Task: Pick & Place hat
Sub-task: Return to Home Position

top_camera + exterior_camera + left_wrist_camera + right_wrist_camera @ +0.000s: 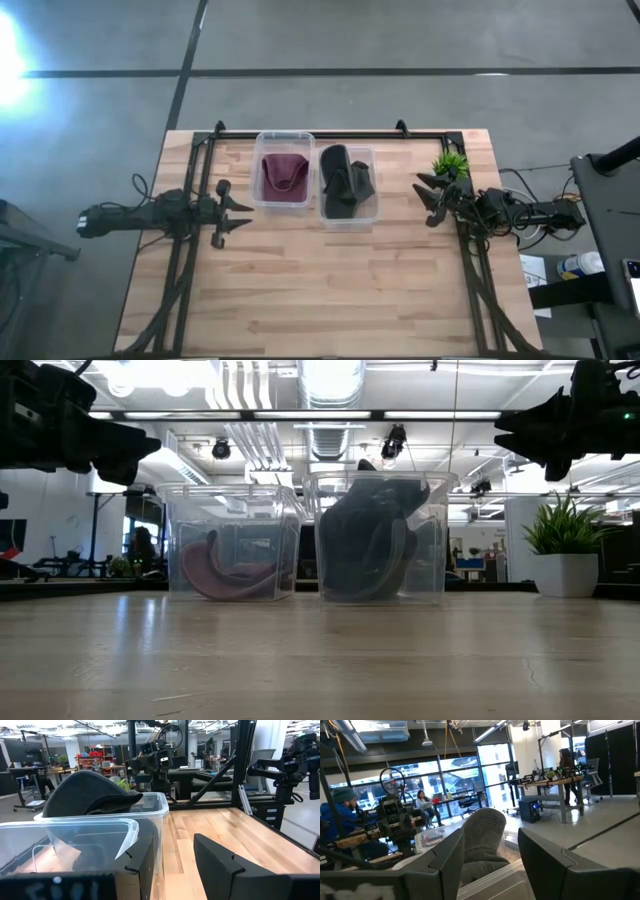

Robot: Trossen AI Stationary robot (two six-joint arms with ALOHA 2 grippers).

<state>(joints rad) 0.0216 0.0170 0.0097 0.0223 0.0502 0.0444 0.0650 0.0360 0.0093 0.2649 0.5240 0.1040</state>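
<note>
High view: red cap point(284, 175) lies in the left bin point(284, 136), black caps point(345, 182) in the right bin point(376, 185); left end effector point(248, 216) and right end effector point(424, 200) flank them above the counter point(320, 290). Wrist views: both sets of fingers apart, empty.

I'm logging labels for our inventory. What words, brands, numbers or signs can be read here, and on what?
No readable text anywhere.
Left gripper: pale marks on its body, too blurred to read.
Right gripper: pale marks, also too blurred.
Left bin and right bin: no labels visible.
</note>
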